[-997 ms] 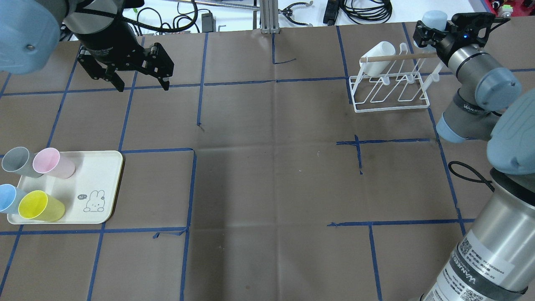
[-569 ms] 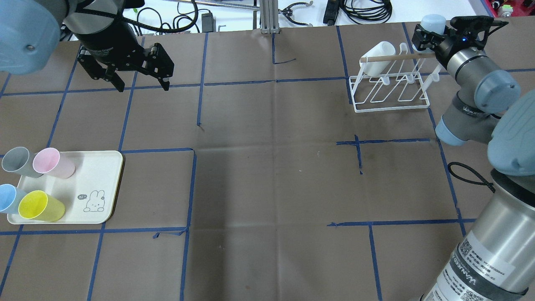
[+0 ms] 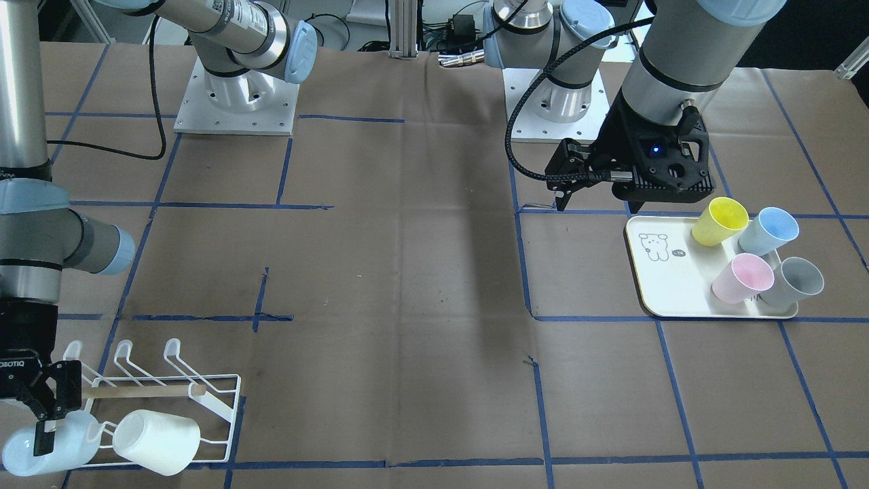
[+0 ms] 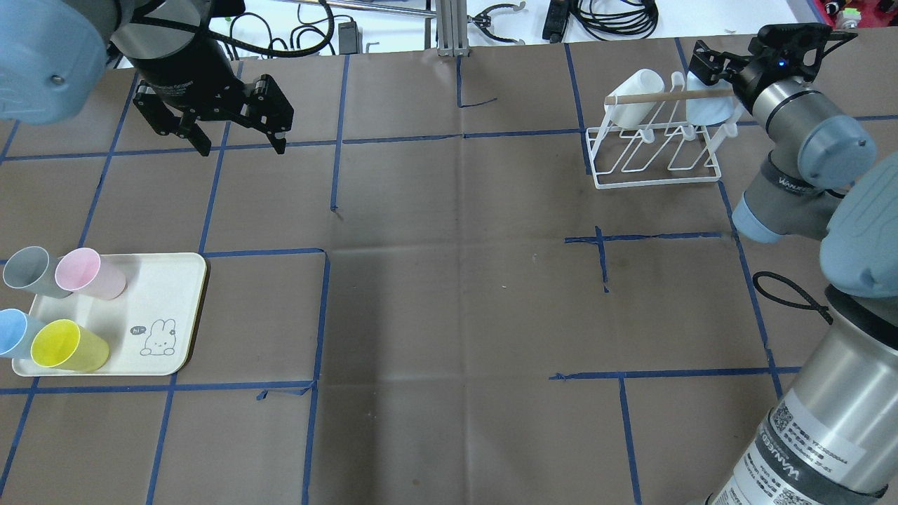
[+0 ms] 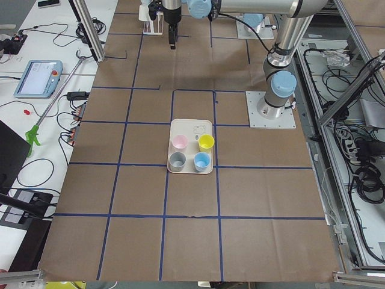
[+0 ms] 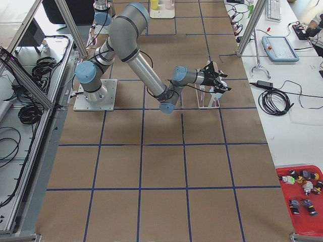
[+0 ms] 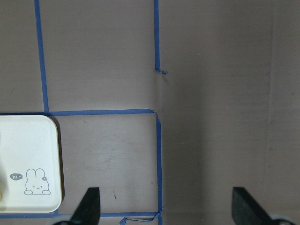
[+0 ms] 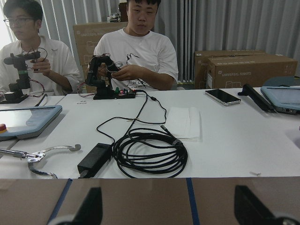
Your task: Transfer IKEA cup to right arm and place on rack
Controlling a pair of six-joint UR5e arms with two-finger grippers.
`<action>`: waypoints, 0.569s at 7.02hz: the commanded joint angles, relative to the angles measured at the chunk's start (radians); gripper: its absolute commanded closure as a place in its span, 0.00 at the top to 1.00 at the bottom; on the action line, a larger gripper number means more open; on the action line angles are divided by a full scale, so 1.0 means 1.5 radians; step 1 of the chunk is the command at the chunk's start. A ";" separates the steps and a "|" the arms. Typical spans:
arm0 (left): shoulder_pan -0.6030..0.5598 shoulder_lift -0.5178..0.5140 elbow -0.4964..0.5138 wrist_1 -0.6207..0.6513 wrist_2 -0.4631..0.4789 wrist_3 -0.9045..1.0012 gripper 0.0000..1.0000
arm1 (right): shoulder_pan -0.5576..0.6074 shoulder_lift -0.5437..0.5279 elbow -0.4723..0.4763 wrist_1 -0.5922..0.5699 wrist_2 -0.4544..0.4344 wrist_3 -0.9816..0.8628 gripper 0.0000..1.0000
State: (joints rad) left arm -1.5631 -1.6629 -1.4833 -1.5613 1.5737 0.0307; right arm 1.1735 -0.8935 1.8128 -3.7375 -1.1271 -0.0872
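Six cups [image 3: 719,221] in all: four on the tray [image 3: 669,288], two at the rack [image 3: 218,402]; one tray, one rack, two robot arms [image 3: 679,61], two people [image 8: 140,56]

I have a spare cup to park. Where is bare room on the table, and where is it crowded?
The wide middle of the table, between the tray and the rack, is bare. So is the tray's rabbit end. Crowded: the four cups on the tray, and the rack, where the right gripper hovers.

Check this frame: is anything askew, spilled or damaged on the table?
Nothing stands out. The white cup and pale blue cup sit tilted on the rack; four coloured cups stand on the tray, nothing spilled.
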 commanded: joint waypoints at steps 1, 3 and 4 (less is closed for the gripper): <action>0.000 -0.002 0.000 -0.003 0.000 0.000 0.99 | 0.000 -0.003 -0.005 0.003 0.000 0.007 1.00; 0.000 0.000 0.000 -0.003 0.000 0.000 0.99 | 0.001 -0.058 -0.013 0.039 0.000 0.007 1.00; 0.000 0.000 0.000 -0.002 0.000 0.000 0.99 | 0.002 -0.101 -0.013 0.136 -0.003 -0.001 1.00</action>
State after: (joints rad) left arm -1.5631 -1.6634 -1.4833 -1.5657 1.5739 0.0307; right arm 1.1750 -0.9754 1.7961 -3.6614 -1.1288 -0.0794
